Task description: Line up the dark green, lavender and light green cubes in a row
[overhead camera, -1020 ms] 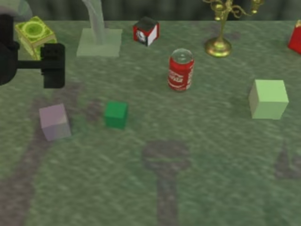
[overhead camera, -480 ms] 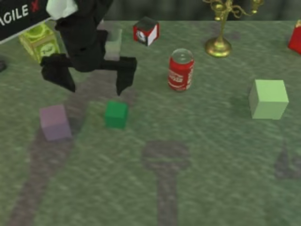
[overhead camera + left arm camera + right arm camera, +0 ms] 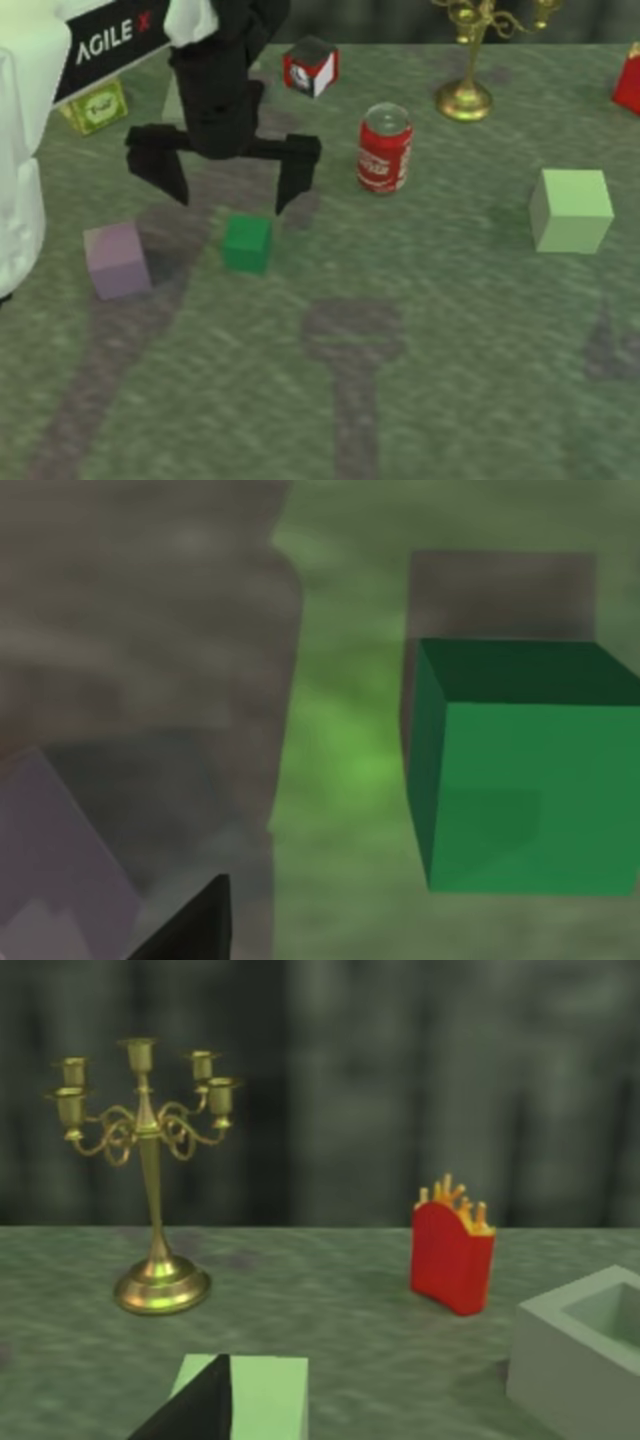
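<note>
- Over the table's left half, the left gripper (image 3: 232, 188) hangs above the mottled green surface, its two black fingers (image 3: 160, 165) spread wide and holding nothing.
- Just below the right-hand finger in the top view sits the dark green cube (image 3: 246, 243), not touched by it; the left wrist view shows the same cube (image 3: 525, 770) resting flat on the table.
- Near the left edge, the lavender cube (image 3: 117, 260) sits well apart from the dark green one, partly in the arm's shadow.
- Far across on the right side, the light green cube (image 3: 571, 209) stands alone, well apart from the other two.
- At the back of the table stand a red soda can (image 3: 385, 148), a red, black and white printed cube (image 3: 310, 66), a brass candelabra (image 3: 466, 60) and a yellow-green patterned box (image 3: 96, 105).
- Off the top view, the right arm's own camera shows the candelabra (image 3: 150, 1170), a red carton of fries (image 3: 452, 1250) and a black finger tip (image 3: 195, 1405); whether that gripper is open cannot be told.
</note>
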